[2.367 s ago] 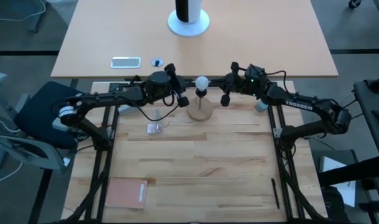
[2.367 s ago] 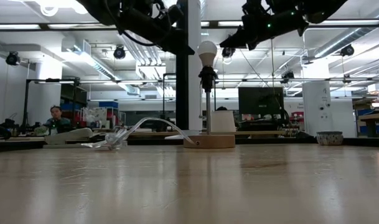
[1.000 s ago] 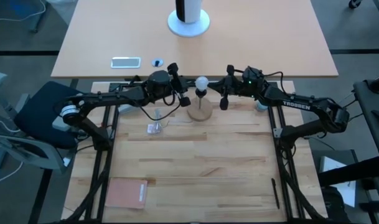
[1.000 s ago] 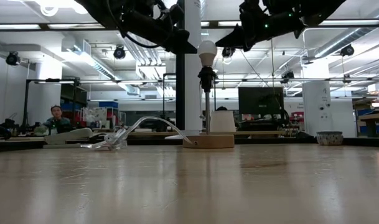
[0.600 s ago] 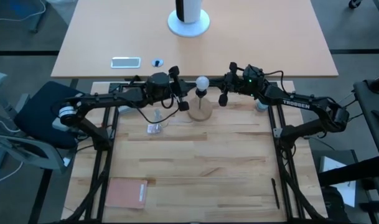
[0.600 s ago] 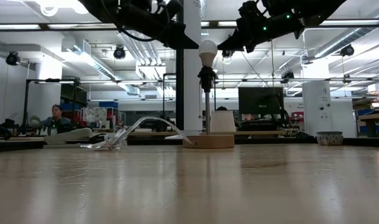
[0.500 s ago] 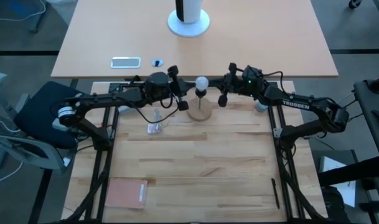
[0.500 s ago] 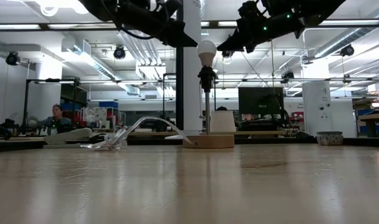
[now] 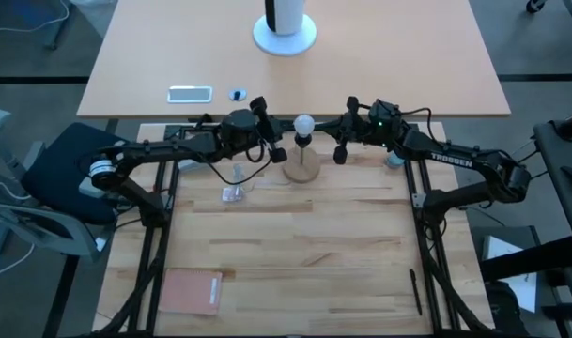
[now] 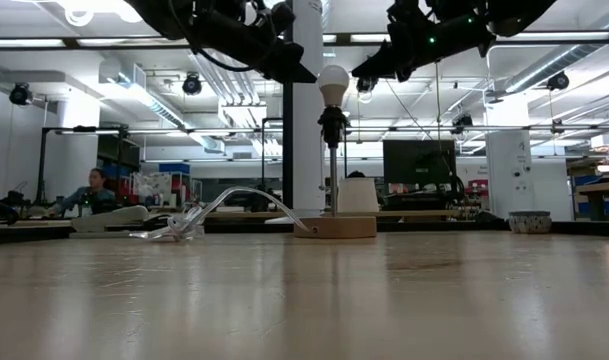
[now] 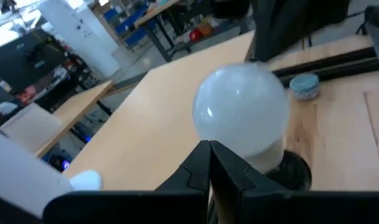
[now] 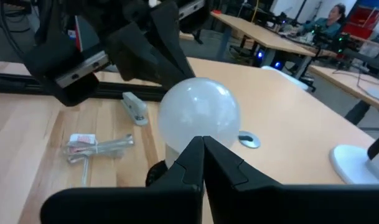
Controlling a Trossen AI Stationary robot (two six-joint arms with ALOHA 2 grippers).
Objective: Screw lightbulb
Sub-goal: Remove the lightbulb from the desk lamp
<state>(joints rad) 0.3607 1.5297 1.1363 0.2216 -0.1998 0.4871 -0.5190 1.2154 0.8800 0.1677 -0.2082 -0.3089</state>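
The frosted white lightbulb [image 9: 305,123] stands upright in the black socket stem [image 10: 333,150], which rises from the round wooden base [image 9: 301,170] at the table's far middle. My left gripper [image 9: 280,132] is shut, level with the bulb on its left; its wrist view [image 11: 209,149] shows the bulb [image 11: 241,118] just beyond the tips. My right gripper [image 9: 335,131] is shut, level with the bulb on its right; its wrist view [image 12: 202,144] shows the bulb [image 12: 198,115] just ahead. In the low view both tips stand close beside the bulb [image 10: 333,82].
A clear plastic wrapper [image 9: 234,193] and a looping clear cord [image 10: 246,200] lie left of the base. A brown pad [image 9: 193,291] lies near left, a black pen [image 9: 417,292] near right. A small blue-grey object [image 9: 393,160] sits by the right arm.
My right gripper has stayed close beside the bulb. The bulb and its stand have stayed where they were.
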